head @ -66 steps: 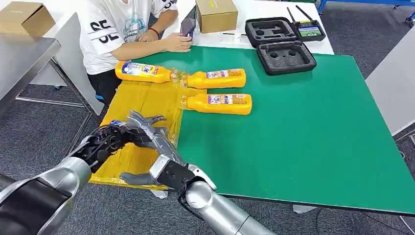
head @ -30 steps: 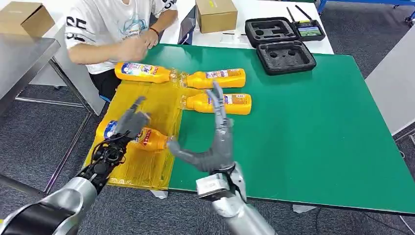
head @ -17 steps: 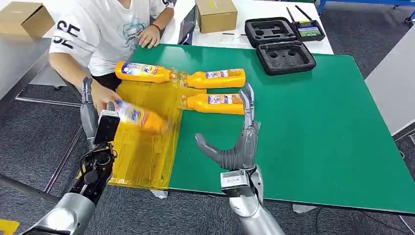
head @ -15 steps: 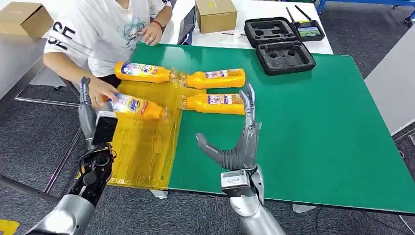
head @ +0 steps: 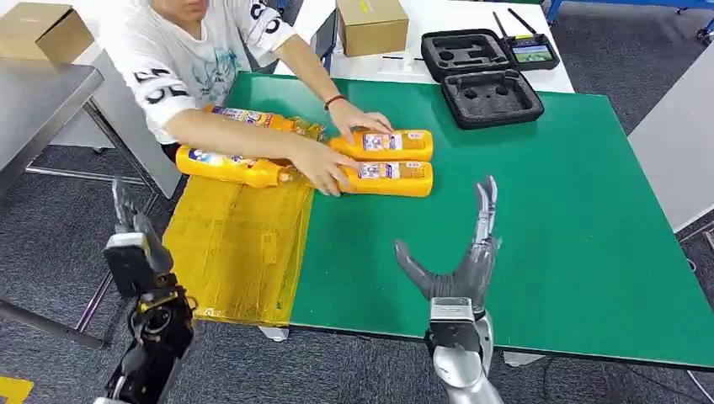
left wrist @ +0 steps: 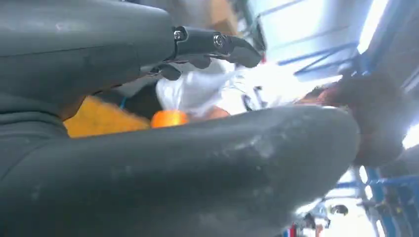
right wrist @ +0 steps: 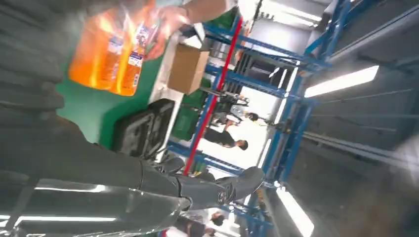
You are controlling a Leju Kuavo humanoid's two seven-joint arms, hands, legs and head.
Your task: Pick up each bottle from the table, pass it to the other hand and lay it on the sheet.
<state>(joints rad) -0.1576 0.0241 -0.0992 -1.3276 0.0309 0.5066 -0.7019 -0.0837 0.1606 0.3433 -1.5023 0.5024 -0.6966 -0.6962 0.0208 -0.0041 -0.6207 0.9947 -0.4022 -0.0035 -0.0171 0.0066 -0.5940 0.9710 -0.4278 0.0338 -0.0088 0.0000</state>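
Your right hand (head: 466,257) hangs open and empty above the near part of the green bench (head: 539,227), fingers spread and pointing to the far side. Your left hand (head: 132,238) is also open and holding nothing; it has pulled back off the near left edge of the yellow sheet (head: 240,244). The bottle it laid on the sheet a second ago is no longer there: the person (head: 194,59) has lifted it away and now leans over the far side, both hands on the bottles. 4 bottles lie at the far end: 1 (head: 227,166) across the sheet's far left edge, 1 (head: 253,119) behind it, and 2 side by side (head: 389,145) (head: 391,178) on the green to the right. The near part of the sheet is bare again, so I judge the person is resetting the layout. Wait for their arms to clear before you reach.
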